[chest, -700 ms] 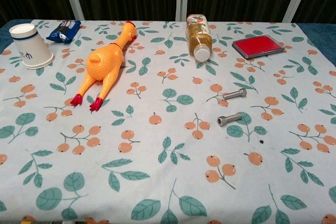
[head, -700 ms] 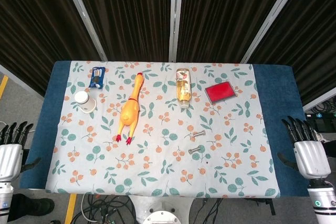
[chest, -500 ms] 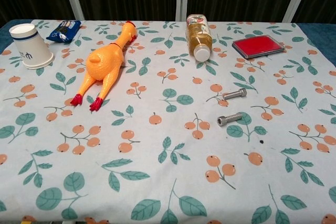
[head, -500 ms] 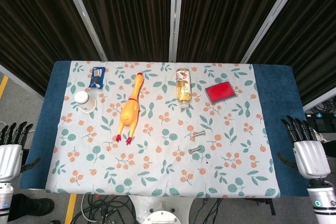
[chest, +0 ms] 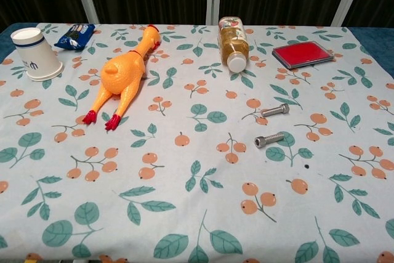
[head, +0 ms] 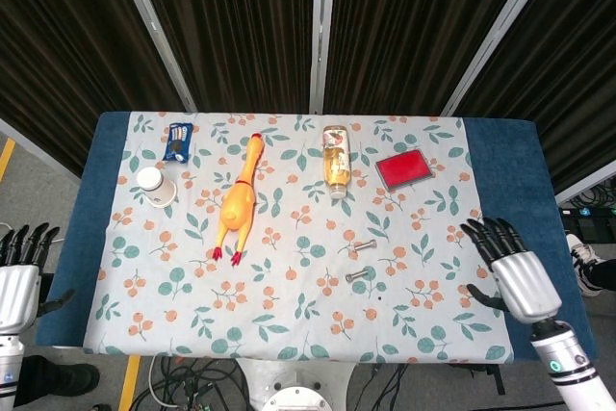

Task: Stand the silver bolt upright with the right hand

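Two silver bolts lie flat on the floral cloth right of centre. The nearer bolt (head: pixel 359 276) (chest: pixel 269 140) has its socket head pointing left. The farther bolt (head: pixel 362 246) (chest: pixel 274 111) lies just behind it. My right hand (head: pixel 514 269) hovers over the blue table edge at the right, fingers spread, holding nothing, well to the right of both bolts. My left hand (head: pixel 18 276) hangs off the table's left side with fingers apart and nothing in it. Neither hand shows in the chest view.
A yellow rubber chicken (head: pixel 238 203) (chest: pixel 120 71) lies left of centre. A drink bottle (head: pixel 335 160) (chest: pixel 232 43) lies on its side at the back, a red box (head: pixel 402 168) (chest: pixel 302 53) to its right. A paper cup (head: pixel 154 183) (chest: pixel 34 53) and a blue snack packet (head: pixel 177 141) (chest: pixel 74 35) sit at the back left.
My right hand has moved left, in over the table's right edge toward the bolts. The left hand and all objects have stayed put.
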Robot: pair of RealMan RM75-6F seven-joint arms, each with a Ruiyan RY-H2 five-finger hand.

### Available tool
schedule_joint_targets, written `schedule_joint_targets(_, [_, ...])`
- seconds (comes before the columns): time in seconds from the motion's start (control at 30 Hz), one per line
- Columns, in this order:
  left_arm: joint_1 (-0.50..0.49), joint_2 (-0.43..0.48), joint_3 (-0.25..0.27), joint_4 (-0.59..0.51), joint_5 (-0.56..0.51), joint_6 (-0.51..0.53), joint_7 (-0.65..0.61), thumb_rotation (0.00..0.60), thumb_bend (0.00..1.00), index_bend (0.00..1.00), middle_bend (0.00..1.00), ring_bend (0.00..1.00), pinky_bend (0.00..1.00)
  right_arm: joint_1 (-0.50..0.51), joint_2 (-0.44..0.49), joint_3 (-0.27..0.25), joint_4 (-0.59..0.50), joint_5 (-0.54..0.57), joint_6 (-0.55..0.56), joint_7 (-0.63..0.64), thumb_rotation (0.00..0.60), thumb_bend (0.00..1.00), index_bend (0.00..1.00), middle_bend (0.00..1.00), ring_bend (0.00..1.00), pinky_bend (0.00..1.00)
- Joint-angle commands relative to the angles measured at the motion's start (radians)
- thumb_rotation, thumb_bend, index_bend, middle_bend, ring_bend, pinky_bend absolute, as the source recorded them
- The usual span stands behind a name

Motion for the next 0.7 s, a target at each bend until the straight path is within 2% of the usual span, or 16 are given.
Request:
schedule_joint_targets(0.03, [0.001,0.001,0.000,0.000,0.001,0.001,-0.001,0.600,0.00,0.11,0.09,0.00,0.00,0.106,-0.002,0.003,-0.058,-0.046,-0.140,-0.043,0.600,0.12,0.12,0.11,0.00,0.02])
schedule_joint_targets(0.17, [0.002,0.002,-0.001,-0.002,0.004,0.006,-0.001,0.600,0.00,0.11,0.09,0.00,0.00,0.206,-0.029,0.025,-0.091,-0.024,-0.289,-0.098,0.600,0.12,0.16,0.12,0.00,0.02])
schedule_joint_targets(0.33, [0.006,0.003,-0.002,-0.003,-0.002,0.007,-0.002,0.600,0.00,0.11,0.09,0.00,0.00,0.298,-0.098,0.066,-0.069,0.077,-0.429,-0.176,0.600,0.15,0.24,0.13,0.00,0.02])
schedule_joint_targets(0.47, [0.007,0.001,-0.002,-0.002,-0.006,0.005,-0.004,0.600,0.00,0.11,0.09,0.00,0.00,0.344,-0.172,0.085,-0.004,0.154,-0.485,-0.214,0.600,0.18,0.31,0.13,0.00,0.02])
schedule_joint_targets(0.7, [0.009,0.001,-0.003,-0.001,-0.006,0.006,-0.005,0.600,0.00,0.11,0.09,0.00,0.00,0.392,-0.279,0.084,0.094,0.216,-0.521,-0.243,0.600,0.21,0.39,0.15,0.00,0.02])
